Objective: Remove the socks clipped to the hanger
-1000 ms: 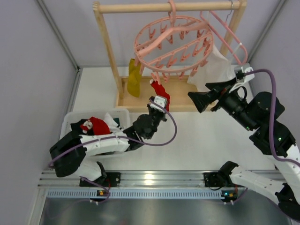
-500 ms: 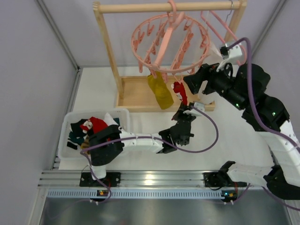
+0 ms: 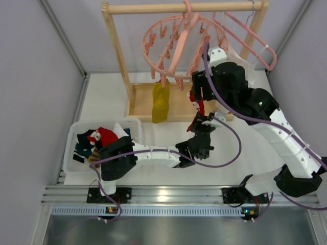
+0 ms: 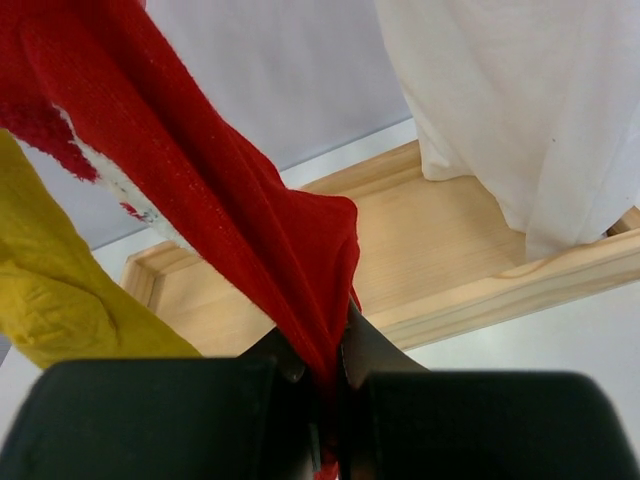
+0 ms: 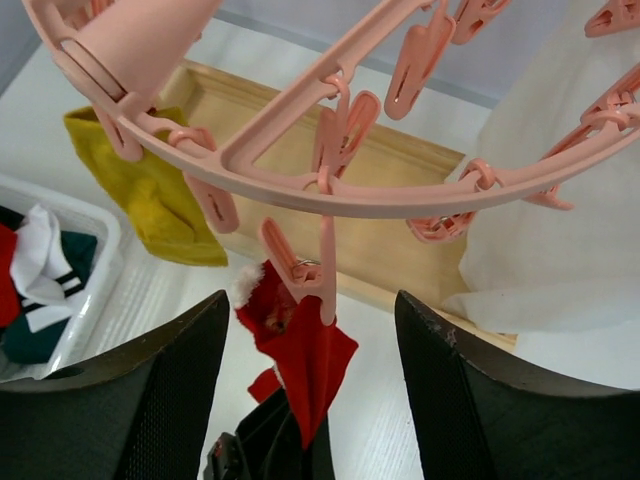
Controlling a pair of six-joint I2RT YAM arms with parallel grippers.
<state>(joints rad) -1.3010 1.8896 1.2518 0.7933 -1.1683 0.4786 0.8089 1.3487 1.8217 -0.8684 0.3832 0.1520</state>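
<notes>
Jaws of left gripper [image 4: 328, 372] pinch red sock [image 4: 250, 230] tight; right gripper [image 5: 312, 305] gapes empty around pink clip [image 5: 292, 263]. Squeeze clip squarely, then tug straight down off hanger [image 5: 330, 192].

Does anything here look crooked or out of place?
Yes: the round pink hanger hangs tipped, not level. The red sock clipped to it is stretched taut down into the left gripper, which may be pulling it askew.
</notes>
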